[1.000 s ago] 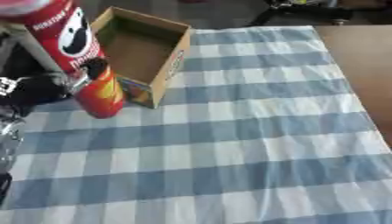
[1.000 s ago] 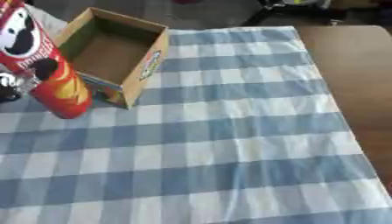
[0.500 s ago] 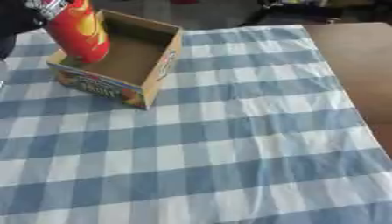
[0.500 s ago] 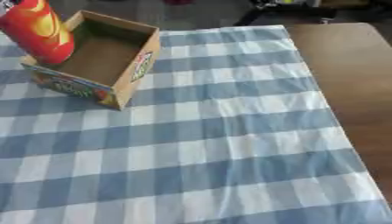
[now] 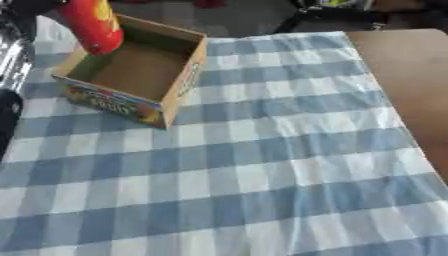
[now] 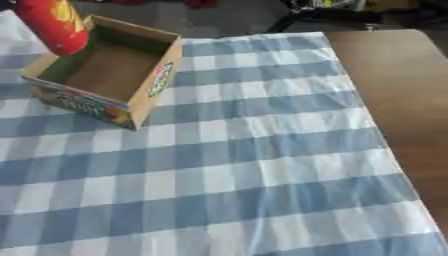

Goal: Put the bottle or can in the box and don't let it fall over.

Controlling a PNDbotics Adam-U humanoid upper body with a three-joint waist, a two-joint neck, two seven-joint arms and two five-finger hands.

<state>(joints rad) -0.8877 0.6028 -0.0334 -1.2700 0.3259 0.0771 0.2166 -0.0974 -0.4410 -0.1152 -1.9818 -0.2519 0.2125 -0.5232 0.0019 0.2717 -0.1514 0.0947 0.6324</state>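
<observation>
A red can (image 5: 92, 25) with yellow print hangs tilted over the far left corner of an open cardboard box (image 5: 114, 102); its top is cut off by the picture's upper edge. Its lower end is at about the height of the box's rim. A dark bit of my left hand (image 5: 35, 6) shows at the top left beside the can, holding it up; the fingers are mostly hidden. My left arm (image 5: 9, 55) runs down the left edge. The box stands on the checked cloth and is empty inside. My right hand shows in neither view.
A blue and white checked cloth (image 5: 262, 165) covers most of the table. Bare brown tabletop (image 6: 394, 90) lies along the right side. Dark clutter (image 6: 350, 7) stands beyond the far edge.
The can has been lifted from beside the box's near left corner up to above its far left corner. The view has also shifted, with the box now lower and further left.
</observation>
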